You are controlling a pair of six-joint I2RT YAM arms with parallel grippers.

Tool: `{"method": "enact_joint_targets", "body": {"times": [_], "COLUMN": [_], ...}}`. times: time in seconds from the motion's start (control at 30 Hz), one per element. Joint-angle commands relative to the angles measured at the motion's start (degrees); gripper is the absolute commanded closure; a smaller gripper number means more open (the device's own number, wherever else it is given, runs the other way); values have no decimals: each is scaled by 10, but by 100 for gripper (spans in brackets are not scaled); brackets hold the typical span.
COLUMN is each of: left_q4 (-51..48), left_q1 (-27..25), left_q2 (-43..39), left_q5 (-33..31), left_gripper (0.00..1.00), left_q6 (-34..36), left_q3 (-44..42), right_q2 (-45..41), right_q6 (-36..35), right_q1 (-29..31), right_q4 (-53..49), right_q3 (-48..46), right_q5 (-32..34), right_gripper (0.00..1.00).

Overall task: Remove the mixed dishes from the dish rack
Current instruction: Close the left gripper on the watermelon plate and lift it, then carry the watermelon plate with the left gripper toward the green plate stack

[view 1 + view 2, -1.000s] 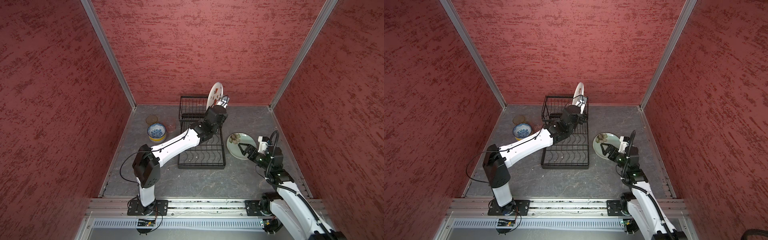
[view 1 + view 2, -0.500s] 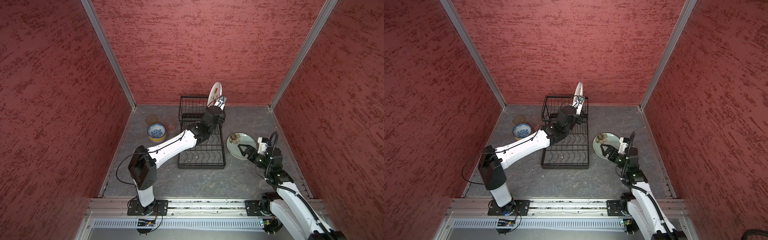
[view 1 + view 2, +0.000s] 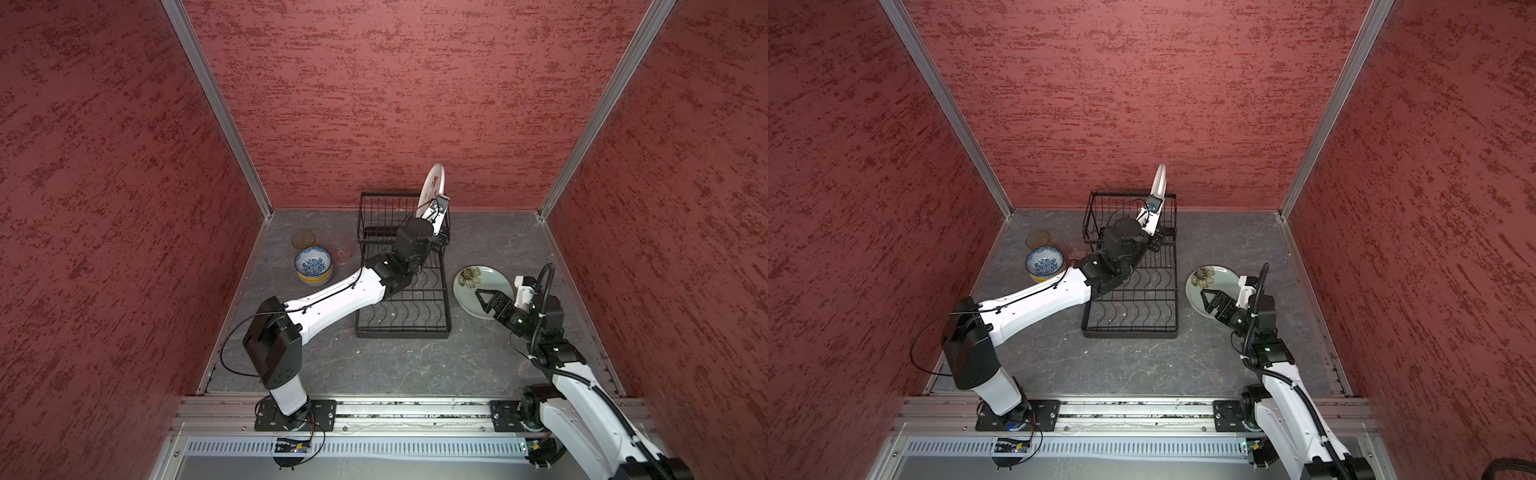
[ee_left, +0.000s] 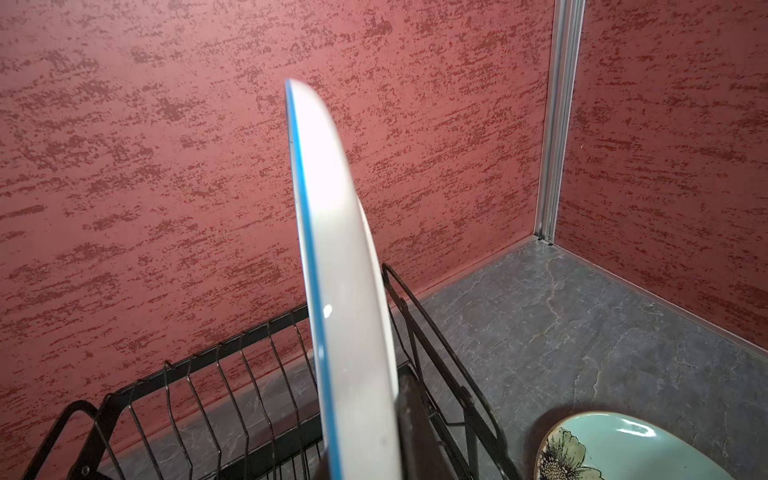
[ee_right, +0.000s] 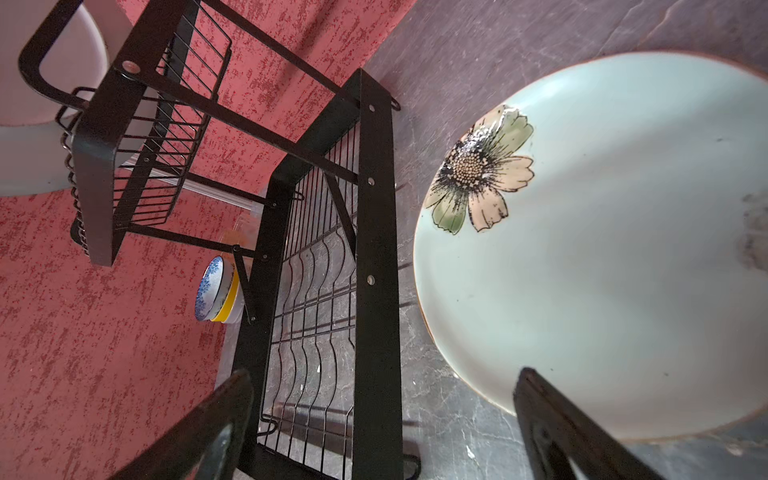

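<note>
Dish rack mid-floor on grey stone, red walls around, my left pincer clenched on upright blue-rimmed plate at rack's back corner, right pincer spread wide over flowered plate beside rack, stacked bowls and amber glass opposite

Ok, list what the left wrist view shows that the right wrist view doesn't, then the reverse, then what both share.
Left wrist only: the blue rim of the white plate, edge-on above the dish rack, and the metal corner post.
Right wrist only: the stacked bowls, blue-white on yellow, the rack's slotted front tier, and the open right gripper.
Both: the flower plate flat on the table, and the rack's raised basket.
</note>
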Motion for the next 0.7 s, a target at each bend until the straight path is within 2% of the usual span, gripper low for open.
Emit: {"method": "enact_joint_targets", "body": {"times": [0.0,0.5,0.67], "left_q4": [96,161,158], "left_q1": [3,-28,-47], "left_q2": [-44,-73,-91], "left_q5": [-11,-3,0], "left_gripper": [100,100,100], "left_q6": [32,103,116], "left_q3": [11,-18,-26], "right_q2": [-1,3,29], "right_q6": [2,11,-2], "right_q1": [2,3,2], "right_q4": [14,8,-16], "right_q3": [3,9,25], "right_q5": [-2,1,11], "right_gripper": [1,1,1]}}
